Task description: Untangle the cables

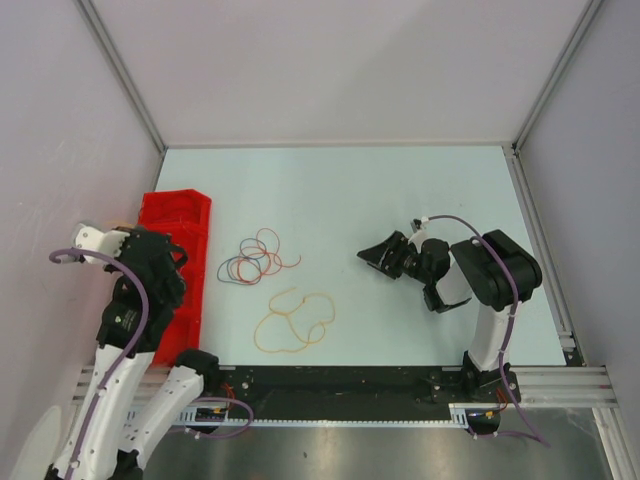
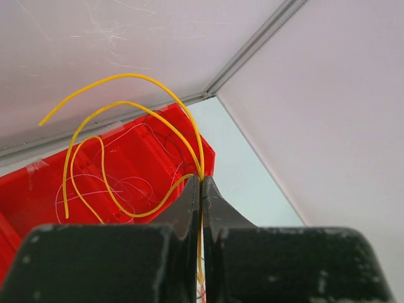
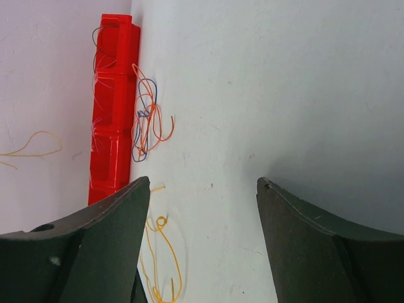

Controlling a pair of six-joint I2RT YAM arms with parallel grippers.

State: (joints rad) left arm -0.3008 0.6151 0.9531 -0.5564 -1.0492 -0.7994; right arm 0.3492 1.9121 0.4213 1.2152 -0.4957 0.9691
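My left gripper is shut on a thin yellow cable and holds it up. The cable's loops curl in the air above the red bin. In the top view this gripper hangs over the bin by the left wall. A tangle of a red and a blue cable lies on the table to the right of the bin. An orange cable lies looped on its own nearer the front. My right gripper stands open with nothing between its fingers, to the right of both. It faces the tangle.
The red bin runs along the left wall and holds a few thin wires. Walls close the table on the left, back and right. The orange cable lies just ahead of my right gripper's left finger.
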